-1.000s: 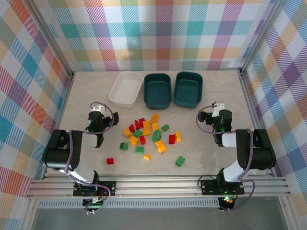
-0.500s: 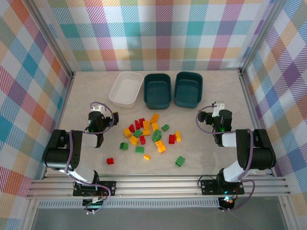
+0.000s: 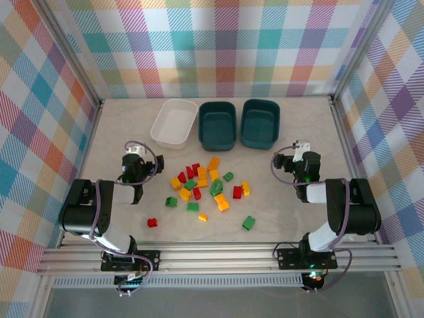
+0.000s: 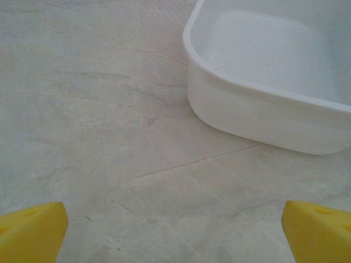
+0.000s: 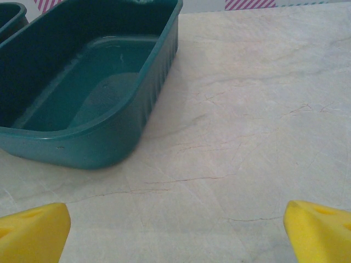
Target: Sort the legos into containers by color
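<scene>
Top external view: the legos lie scattered mid-table between the arms, none yet in the white tub, middle tub or right tub, which stand in a row at the far side. The left gripper and right gripper both have their fingers spread wide, holding nothing. Sorting looks unstarted. Begin with loners: the red brick suits the left arm, the green brick the right. Descend straight, straddle one brick, close squarely, and keep one colour per tub.
</scene>
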`<state>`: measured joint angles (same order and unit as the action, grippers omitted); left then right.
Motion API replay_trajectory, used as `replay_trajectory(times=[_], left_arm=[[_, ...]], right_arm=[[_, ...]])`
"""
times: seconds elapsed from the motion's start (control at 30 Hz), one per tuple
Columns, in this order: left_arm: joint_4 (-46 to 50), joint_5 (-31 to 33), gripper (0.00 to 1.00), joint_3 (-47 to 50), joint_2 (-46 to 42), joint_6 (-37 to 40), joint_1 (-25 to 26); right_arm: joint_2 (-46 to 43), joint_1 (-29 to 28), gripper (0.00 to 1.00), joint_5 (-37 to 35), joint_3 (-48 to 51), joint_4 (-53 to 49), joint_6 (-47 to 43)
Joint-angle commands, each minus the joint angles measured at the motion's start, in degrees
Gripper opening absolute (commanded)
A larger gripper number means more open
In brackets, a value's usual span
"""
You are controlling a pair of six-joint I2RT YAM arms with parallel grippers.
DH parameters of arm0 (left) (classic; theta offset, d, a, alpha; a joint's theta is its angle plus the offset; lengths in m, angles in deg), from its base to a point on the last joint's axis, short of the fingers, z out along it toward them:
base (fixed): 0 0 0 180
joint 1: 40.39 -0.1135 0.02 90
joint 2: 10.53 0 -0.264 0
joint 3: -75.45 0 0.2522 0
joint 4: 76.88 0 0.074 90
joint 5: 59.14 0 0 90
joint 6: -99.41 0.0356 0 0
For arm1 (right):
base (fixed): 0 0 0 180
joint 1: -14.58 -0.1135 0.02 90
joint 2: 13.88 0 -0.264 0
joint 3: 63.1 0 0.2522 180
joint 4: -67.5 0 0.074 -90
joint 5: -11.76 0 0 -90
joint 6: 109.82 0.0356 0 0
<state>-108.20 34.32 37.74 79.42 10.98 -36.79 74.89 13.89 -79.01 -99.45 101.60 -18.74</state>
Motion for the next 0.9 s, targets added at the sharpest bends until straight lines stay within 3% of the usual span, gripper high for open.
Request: replay_trajectory(times=[0.0, 0.07, 0.17, 0.3, 0.37, 0.4, 0.47, 0.57, 0.63, 0.73, 0.87], left_arm=[[-0.73, -0.80, 1.00, -0.41, -0.37, 0.37, -0.29], [4.64, 0.01, 1.00, -2.66, -2.32, 0.11, -0.26], [21.17, 0.71, 1.00, -9.77, -10.52, 0.07, 0.48], [25.13, -1.25, 1.00, -10.95, -24.74, -8.80, 1.32], [30.81, -0.50, 1.00, -12.94, -30.94, -16.83, 1.73], [36.16, 1.07, 1.00, -14.93, -34.02, -22.82, 1.77], [51.65, 5.61, 1.00, -20.12, -37.56, -39.36, 1.84], [67.89, 7.96, 1.00, -21.30, -40.11, -52.02, 1.69], [64.75, 5.20, 1.00, -15.82, -41.45, -52.12, 1.50], [66.94, 0.64, 1.00, -11.71, -41.94, -51.53, 1.50], [68.86, -11.64, 0.97, -9.57, -39.53, -47.24, 2.21]], right_arm=[[-0.79, 0.25, 1.00, 1.14, -0.83, 0.08, -0.47], [-2.04, -0.28, 1.00, -0.53, -1.84, -2.51, -0.38], [-8.42, -3.38, 1.00, -2.77, -9.28, -20.45, -3.30], [-18.40, -12.14, 1.00, -8.20, -16.51, -31.03, -4.40], [-22.46, -15.93, 1.00, -12.48, -23.16, -40.98, 1.25], [-23.62, -15.93, 1.00, -11.32, -26.92, -47.11, 7.71], [-24.64, -15.52, 1.00, -10.04, -31.77, -56.66, 19.01], [-25.36, -15.15, 1.00, -7.72, -29.24, -57.42, 30.81], [-23.79, -15.21, 0.84, -3.31, -27.79, -57.47, 30.86], [-17.94, -16.78, 0.66, -0.93, -33.10, -71.30, 29.66], [-13.62, -23.63, 0.63, -2.83, -34.28, -80.81, 24.99]])
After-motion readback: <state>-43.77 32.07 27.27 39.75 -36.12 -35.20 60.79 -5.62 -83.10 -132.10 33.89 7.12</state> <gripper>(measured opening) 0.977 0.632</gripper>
